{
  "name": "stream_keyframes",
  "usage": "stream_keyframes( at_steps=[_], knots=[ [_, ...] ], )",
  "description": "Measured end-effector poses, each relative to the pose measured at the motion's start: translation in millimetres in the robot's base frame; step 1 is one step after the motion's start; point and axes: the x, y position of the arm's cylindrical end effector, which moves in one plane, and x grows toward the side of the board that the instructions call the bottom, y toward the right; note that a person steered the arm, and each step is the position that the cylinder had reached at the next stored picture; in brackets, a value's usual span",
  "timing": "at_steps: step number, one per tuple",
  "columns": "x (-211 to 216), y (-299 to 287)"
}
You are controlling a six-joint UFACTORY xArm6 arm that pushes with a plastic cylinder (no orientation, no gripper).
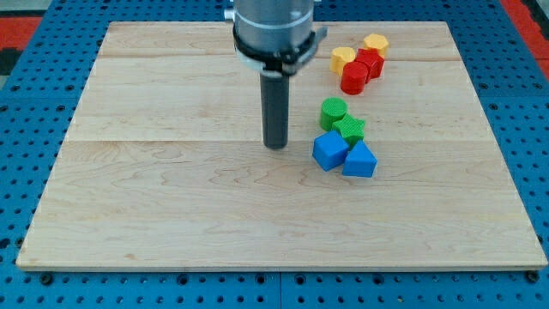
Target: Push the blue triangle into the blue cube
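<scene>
The blue cube (329,150) sits right of the board's middle. The blue triangle (360,160) lies against the cube's right side, touching it. My tip (275,144) rests on the board a short way to the left of the blue cube, apart from it. The rod rises straight up to the arm's grey end at the view's top.
A green cylinder (333,111) and a green star-like block (349,129) sit just above the blue pair. Further up are a yellow block (343,58), another yellow block (375,43), a red block (370,62) and a red block (353,79). The wooden board (171,189) ends at a blue pegboard.
</scene>
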Motion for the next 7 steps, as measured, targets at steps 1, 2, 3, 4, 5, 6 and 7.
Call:
stream_keyframes(
  at_steps=[1, 2, 3, 4, 5, 6, 7],
  knots=[
    [46.5, 4.5],
    [73.5, 36.0],
    [84.8, 113.6],
    [79.6, 205.2],
    [74.3, 194.5],
    [70.9, 183.4],
    [57.4, 163.1]
  ],
)
